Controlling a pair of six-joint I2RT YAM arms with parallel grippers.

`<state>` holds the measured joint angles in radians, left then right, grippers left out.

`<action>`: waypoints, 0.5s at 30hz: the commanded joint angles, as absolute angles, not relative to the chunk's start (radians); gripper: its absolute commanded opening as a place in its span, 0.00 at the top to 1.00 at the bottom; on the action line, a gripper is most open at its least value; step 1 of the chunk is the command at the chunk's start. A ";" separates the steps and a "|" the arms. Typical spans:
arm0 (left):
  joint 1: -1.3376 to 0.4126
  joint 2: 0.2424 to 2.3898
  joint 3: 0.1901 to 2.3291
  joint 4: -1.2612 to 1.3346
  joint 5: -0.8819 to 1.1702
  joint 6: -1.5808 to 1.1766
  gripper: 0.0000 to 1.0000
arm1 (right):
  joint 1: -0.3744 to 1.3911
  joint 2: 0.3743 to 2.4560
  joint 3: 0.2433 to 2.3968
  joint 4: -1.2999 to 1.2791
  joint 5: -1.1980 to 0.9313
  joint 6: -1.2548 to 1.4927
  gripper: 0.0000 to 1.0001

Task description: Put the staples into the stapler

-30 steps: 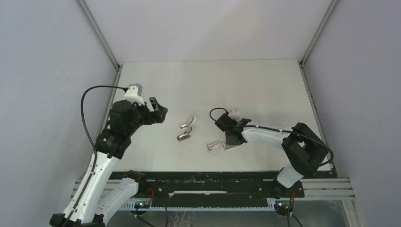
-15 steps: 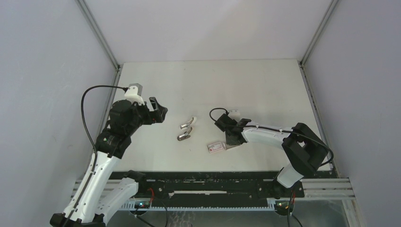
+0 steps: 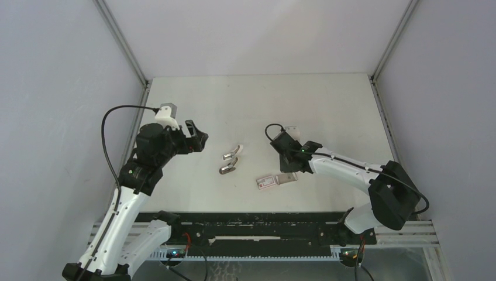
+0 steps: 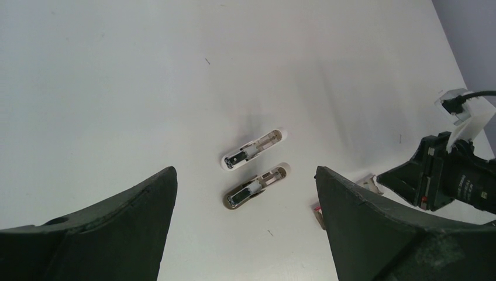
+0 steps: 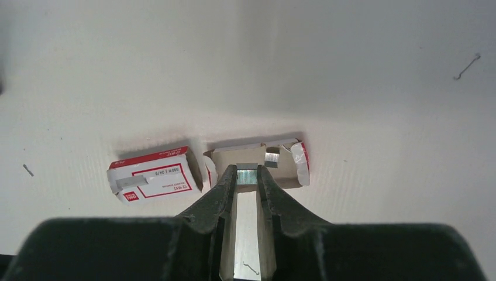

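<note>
Two small staplers lie on the table, a white one (image 4: 255,148) and a grey one (image 4: 255,186) side by side. My left gripper (image 3: 196,140) is open and empty, left of the staplers; in the left wrist view its wide-apart fingers (image 4: 117,222) frame the staplers from above. My right gripper (image 5: 247,173) is shut on a silvery strip of staples (image 5: 247,175), held just above the tan tray (image 5: 281,172). In the top view the right gripper (image 3: 290,168) is over that tray (image 3: 286,178).
The red-and-white staple box sleeve (image 5: 155,174) lies left of the tray, also in the top view (image 3: 267,182). A short piece of staples (image 5: 272,156) sits in the tray. Loose single staples (image 5: 466,66) lie on the table. The right arm's cable (image 3: 270,129) loops nearby.
The right arm has shifted: its wrist moved up, and the tan tray now shows beneath it. The left arm and staplers have not moved.
</note>
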<state>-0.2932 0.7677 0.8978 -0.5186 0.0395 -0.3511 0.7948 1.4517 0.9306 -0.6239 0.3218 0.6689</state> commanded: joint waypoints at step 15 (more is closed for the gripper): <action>-0.285 0.733 0.839 -0.434 0.135 -0.400 0.09 | 0.484 1.605 1.008 -0.557 0.268 0.587 0.87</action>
<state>-0.2920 0.7475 0.8471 -0.4774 0.1127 -0.3923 0.4961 1.5688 0.9760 -0.5835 0.2672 0.6071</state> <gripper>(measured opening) 0.908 0.140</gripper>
